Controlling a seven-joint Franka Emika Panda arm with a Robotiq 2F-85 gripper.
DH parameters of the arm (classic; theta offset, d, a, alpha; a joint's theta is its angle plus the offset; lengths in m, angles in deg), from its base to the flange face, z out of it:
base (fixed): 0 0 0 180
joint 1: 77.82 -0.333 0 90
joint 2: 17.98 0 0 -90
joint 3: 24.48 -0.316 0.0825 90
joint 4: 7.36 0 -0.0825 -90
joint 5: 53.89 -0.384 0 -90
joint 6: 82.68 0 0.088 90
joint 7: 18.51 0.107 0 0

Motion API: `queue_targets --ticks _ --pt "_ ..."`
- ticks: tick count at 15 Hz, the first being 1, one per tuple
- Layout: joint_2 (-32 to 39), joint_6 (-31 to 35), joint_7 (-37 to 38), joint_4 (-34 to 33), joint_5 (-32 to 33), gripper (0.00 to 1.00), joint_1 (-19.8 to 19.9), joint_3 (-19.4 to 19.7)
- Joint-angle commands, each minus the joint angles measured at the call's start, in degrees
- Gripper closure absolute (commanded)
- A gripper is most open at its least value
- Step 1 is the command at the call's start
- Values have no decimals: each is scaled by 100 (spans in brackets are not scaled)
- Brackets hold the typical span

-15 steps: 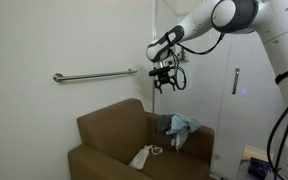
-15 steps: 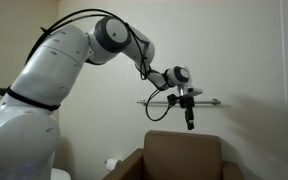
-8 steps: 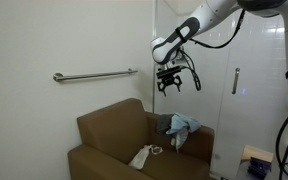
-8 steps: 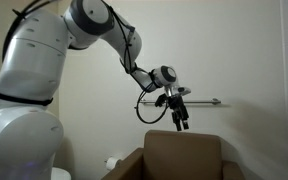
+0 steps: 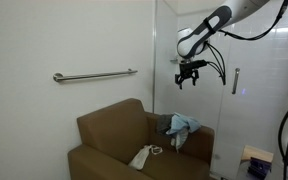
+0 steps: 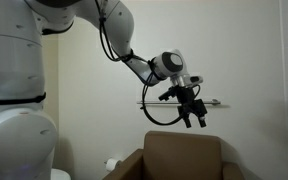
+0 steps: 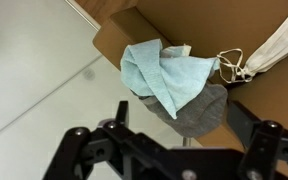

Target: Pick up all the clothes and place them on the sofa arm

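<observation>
Wrist view: the blue cloth (image 7: 164, 72) and grey cloth (image 7: 202, 112) are judged already placed on the sofa arm (image 5: 202, 134), a pale cloth (image 7: 281, 42) at 2 o'clock is left on the seat (image 7: 234, 20), and the gripper (image 5: 189, 78) is held wide and empty above.

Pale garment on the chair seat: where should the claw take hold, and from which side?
Probably the bunched middle of the pale garment, coming straight down from above. It lies crumpled on the seat of the armchair, whose back and arms block sideways approaches. The open claw hangs high over the chair.
</observation>
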Motion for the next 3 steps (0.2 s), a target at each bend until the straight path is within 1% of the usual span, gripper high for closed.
queue_targets --ticks 1,3 --pt "56 -13 7 -34 -14 0 93 -161" --pt "133 -14 36 -45 -12 0 53 -193"
